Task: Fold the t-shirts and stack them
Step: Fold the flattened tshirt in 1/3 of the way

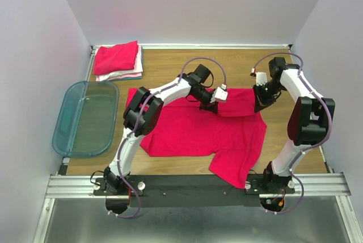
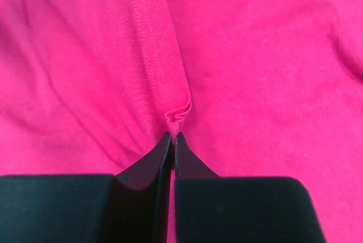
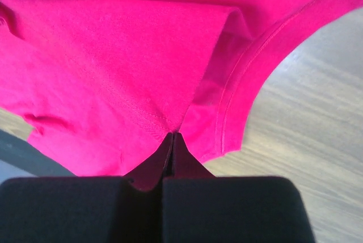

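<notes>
The red-pink t-shirt (image 1: 198,132) lies spread in the middle of the wooden tabletop (image 1: 170,61). Its far right part is doubled over on itself. The left fingers (image 2: 153,166) are very narrow, almost touching. A little nub of the stitched hem (image 2: 150,55) sits right at their tips, and I cannot tell if they grip it or not. The right fingers (image 3: 186,166) are pressed tight together on the shirt's edge, near a curved hem (image 3: 244,84). They hold that bit up off the wood.

I think the step is folding the far edge over. To do it well, both hands should move the same way and at the same height, so the cloth does not twist. The fold should land flat with its edges lined up. The right side should be laid down before it is let go.

The view from above shows things the wrist views miss. It shows the whole shirt shape, a stack of folded t-shirts (image 1: 118,58) in the far left corner, and a see-through teal bin (image 1: 58,132) at the left. The wrist views show what the top view cannot: how close the fingers are, and the stitching at their tips.
</notes>
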